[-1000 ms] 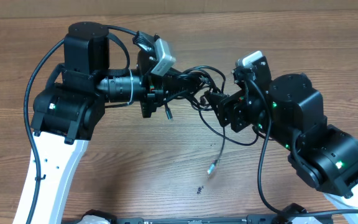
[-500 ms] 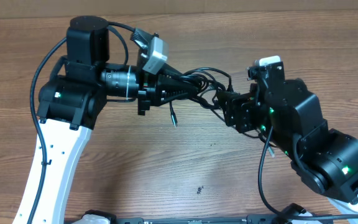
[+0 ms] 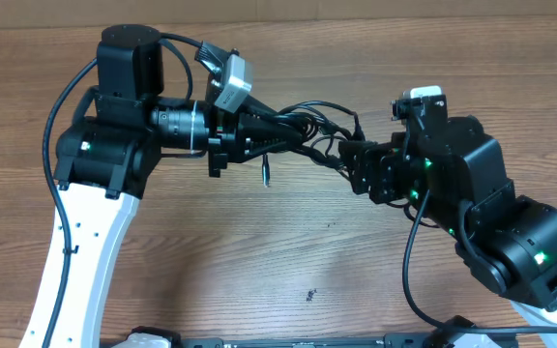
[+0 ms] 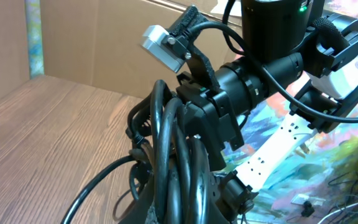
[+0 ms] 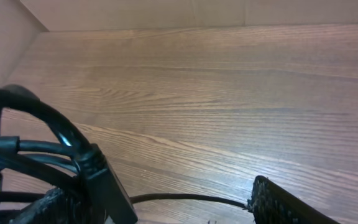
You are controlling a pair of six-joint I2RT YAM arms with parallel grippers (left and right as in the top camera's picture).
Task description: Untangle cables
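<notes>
**Wood-grain table [image 3: 288, 271]: cables [image 3: 322, 114] held aloft between the arms**

Both arms meet above the middle of the table. Left gripper [image 3: 298, 135] is clamped shut on the cables, a knotted bundle of black cords held clear of the surface. One plug end [image 3: 266, 177] hangs below the bundle. Right gripper [image 3: 354, 162] stands with jaws spread wide. Cords lie beside one finger [image 5: 51, 208]; contact there is probable but not confirmed.

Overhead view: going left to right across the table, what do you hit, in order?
left arm → left wrist camera → dangling plug end → cables, bunched between the two grippers → right gripper → right wrist camera → right arm
</notes>
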